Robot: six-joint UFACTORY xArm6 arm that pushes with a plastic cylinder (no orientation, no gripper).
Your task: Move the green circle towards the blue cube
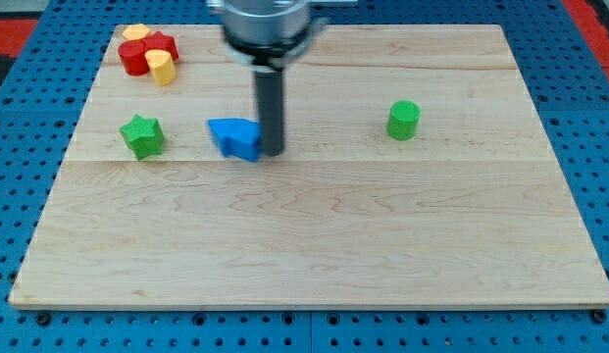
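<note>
Green circle [403, 120] well right of my tip [272, 152]

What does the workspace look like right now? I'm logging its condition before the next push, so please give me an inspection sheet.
Surface: wooden board, pale planks, lying flat.
Job's things: green circle stands alone at the view's right; blue cube sits left of centre, a wide gap between them.
Clutter: green star left of the blue cube; red blocks and yellow blocks huddled at the view's top left corner.
Grippers: none fitted; my tip rests right beside the blue cube's right side, far from the green circle.
Cables: nothing seen.
Surroundings: blue perforated base around the board; red strip at the top right.
</note>
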